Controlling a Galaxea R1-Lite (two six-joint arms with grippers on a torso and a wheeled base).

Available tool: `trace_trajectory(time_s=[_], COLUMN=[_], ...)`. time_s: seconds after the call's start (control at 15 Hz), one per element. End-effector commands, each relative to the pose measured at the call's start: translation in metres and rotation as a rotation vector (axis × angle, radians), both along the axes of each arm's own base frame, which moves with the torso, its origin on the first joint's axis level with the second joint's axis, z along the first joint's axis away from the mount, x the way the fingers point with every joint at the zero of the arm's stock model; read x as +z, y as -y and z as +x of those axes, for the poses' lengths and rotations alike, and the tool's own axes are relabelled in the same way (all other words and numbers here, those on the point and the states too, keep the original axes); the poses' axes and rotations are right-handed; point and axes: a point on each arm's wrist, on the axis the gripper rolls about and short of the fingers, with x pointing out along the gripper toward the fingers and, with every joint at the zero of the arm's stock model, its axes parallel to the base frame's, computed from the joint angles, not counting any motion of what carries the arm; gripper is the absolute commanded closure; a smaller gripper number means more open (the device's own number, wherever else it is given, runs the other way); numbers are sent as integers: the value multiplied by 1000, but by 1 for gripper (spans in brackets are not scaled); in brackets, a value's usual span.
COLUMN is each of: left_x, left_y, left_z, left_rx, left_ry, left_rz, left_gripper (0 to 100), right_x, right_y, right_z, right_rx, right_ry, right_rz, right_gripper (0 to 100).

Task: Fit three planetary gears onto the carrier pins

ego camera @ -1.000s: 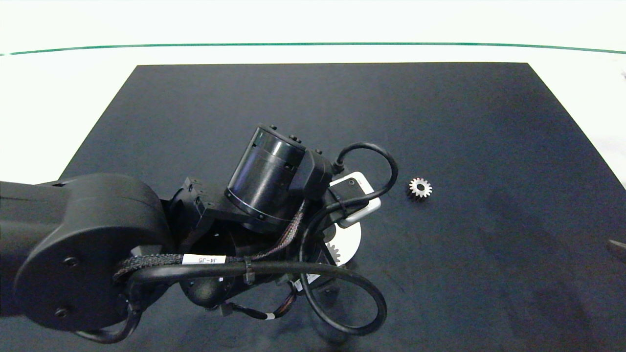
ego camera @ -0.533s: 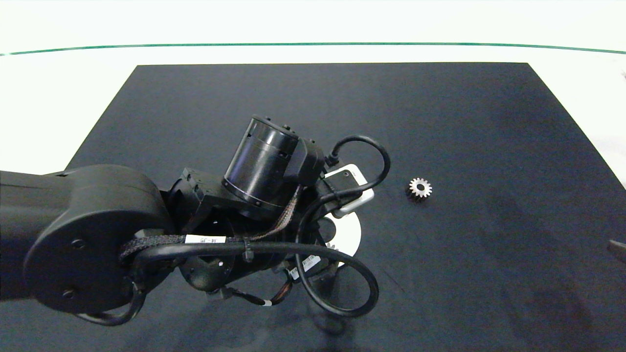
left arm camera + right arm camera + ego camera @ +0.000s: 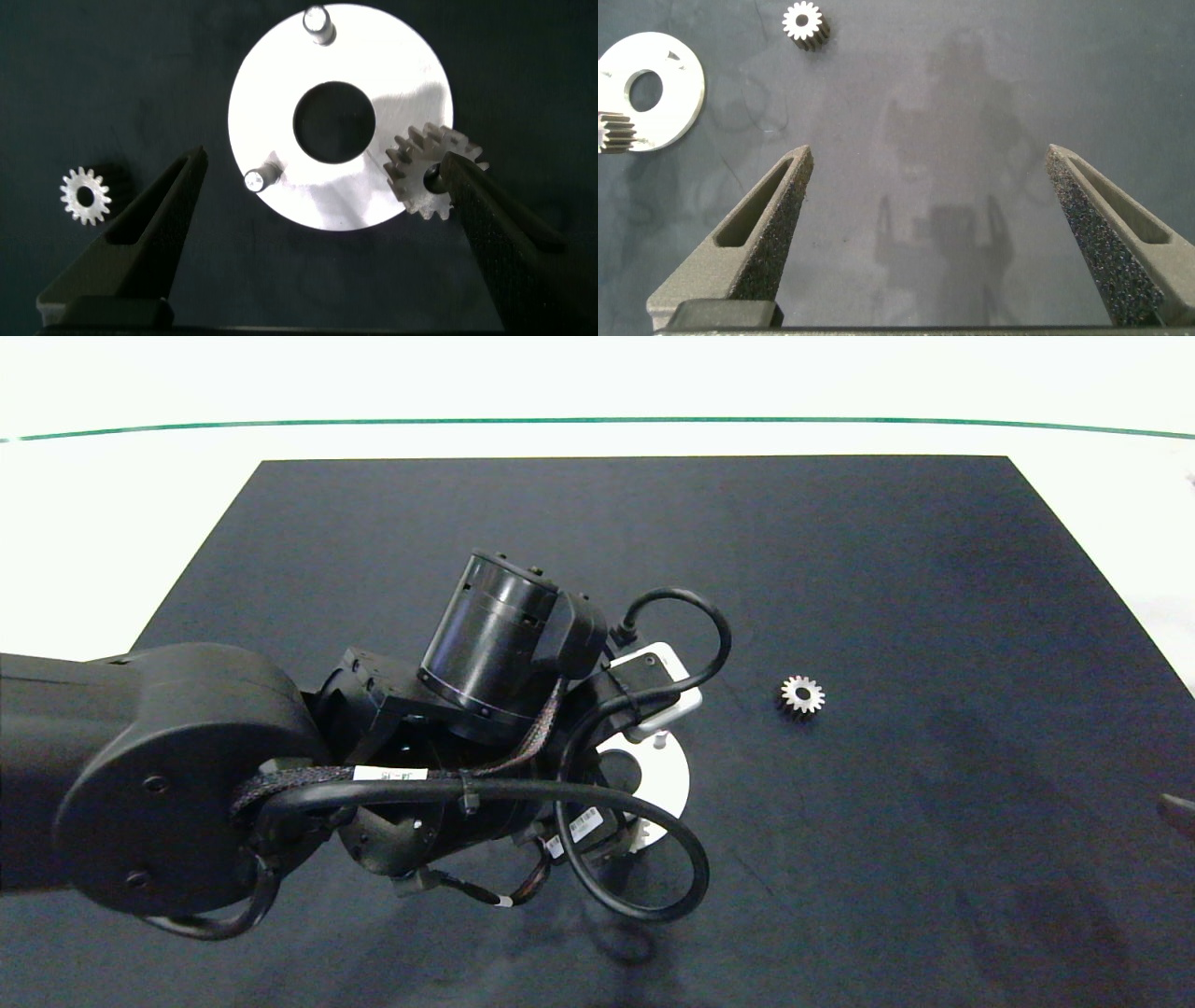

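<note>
Two pins (image 3: 318, 23) bare, third under a gear (image 3: 432, 172) beside the released left pincer (image 3: 327, 177).

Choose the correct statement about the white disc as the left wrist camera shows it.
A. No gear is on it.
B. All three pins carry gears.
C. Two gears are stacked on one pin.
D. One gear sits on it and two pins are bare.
D: one gear sits at the edge of the disc, beside a finger of the open left gripper, while two pins stand bare.

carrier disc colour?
White, the flat ring-shaped disc with a dark centre hole; clearest in the left wrist view.
</note>
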Motion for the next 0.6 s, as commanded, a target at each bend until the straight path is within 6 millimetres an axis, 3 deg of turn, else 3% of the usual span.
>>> trace_trajectory(time_s=[0.07, 0.6], left_x=[-8, -12], left_y=[2, 11], left_z=[0, 3], left_rx=[-3, -16], left_ry=[-15, -10], left_rz=[22, 14], left_gripper=[0, 0], right_x=[0, -1], right_y=[0, 0], right_z=[-1, -1], right_rx=[1, 7], right_ry=[3, -2], right_rz=[2, 4], right_gripper=[0, 0])
